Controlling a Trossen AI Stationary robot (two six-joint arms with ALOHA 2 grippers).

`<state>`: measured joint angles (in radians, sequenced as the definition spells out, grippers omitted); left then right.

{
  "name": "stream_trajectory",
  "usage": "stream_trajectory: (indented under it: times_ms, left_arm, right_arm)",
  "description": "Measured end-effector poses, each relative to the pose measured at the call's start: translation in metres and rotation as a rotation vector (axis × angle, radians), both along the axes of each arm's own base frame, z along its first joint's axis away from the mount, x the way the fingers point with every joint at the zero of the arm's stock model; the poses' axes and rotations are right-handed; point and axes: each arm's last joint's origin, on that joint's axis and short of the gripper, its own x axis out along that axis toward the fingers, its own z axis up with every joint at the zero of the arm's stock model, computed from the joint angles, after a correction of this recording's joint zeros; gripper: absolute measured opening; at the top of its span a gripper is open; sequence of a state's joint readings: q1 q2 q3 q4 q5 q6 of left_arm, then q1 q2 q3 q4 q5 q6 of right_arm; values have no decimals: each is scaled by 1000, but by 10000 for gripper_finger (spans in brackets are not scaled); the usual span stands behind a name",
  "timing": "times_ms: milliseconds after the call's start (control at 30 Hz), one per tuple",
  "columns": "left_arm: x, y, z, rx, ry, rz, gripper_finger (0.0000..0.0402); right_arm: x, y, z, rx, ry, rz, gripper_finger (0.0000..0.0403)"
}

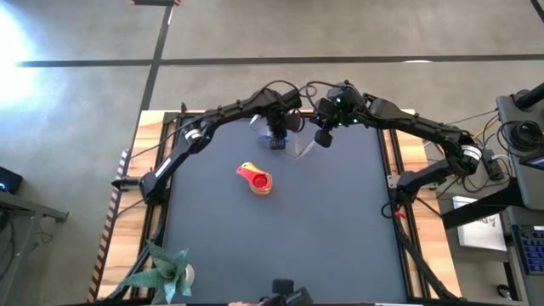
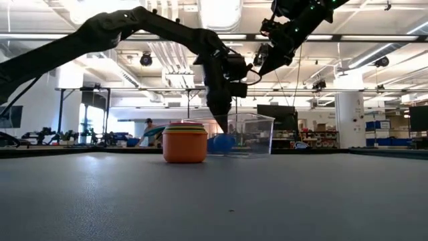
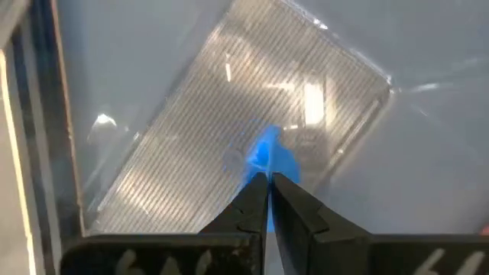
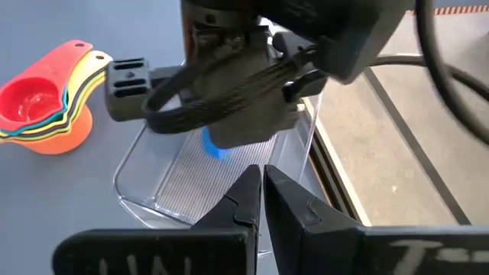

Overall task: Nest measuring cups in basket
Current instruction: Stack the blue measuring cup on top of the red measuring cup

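The clear basket (image 1: 299, 146) (image 2: 257, 134) stands at the table's far middle. A blue measuring cup (image 3: 269, 156) (image 2: 221, 143) is inside it, low by the basket's floor. My left gripper (image 3: 267, 177) (image 1: 277, 141) points down into the basket, shut, its tips right above the blue cup. A nested stack of cups (image 1: 255, 179) (image 2: 185, 144) (image 4: 42, 103), orange at the bottom and red on top, stands on the table nearer than the basket. My right gripper (image 4: 262, 177) (image 1: 324, 136) hangs shut, high over the basket's right side. My left gripper's shut fingertips (image 3: 256, 187) stand right at the blue cup's edge (image 3: 263, 164), coming from above. Whether they touch or pinch it, I cannot tell. The cup sits low in the basket.
A potted plant (image 1: 166, 270) stands at the table's near left corner. The dark mat (image 1: 280, 246) lies open nearer than the cup stack. Wooden borders and rails (image 1: 399, 170) run along the table's left and right sides.
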<state>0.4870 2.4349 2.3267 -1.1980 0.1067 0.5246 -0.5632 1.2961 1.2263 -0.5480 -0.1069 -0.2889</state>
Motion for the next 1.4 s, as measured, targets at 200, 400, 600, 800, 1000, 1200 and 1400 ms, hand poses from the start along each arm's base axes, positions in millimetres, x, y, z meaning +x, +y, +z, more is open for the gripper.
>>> stream_trajectory:
  times_ms: [200, 400, 600, 800, 1000, 1200, 1400]
  left_arm:
    - [-6, -11, 24, 31, 2, 0, 0]
    - [-9, -26, 43, 57, -8, -43, 0]
    - [-8, -20, 23, 38, 17, -37, 0]
    - [-14, 0, -15, -7, 6, 2, 18]
    - [-16, 11, -23, 0, -35, 69, 77]
    - [-14, 16, -31, 9, -76, 110, 128]
    - [-18, 14, -45, 22, -33, 161, 139]
  right_arm:
    - [0, 0, 0, -6, 1, 4, 9]
    - [0, 0, 0, -6, 2, 4, 9]
    - [0, 0, 0, -9, 4, 7, 9]
    - [0, 0, 0, -17, 7, 14, 9]
    - [0, 0, 0, -19, 8, 16, 9]
    - [0, 0, -2, -16, 12, 16, 9]
    - [0, 0, -4, -15, 15, 16, 9]
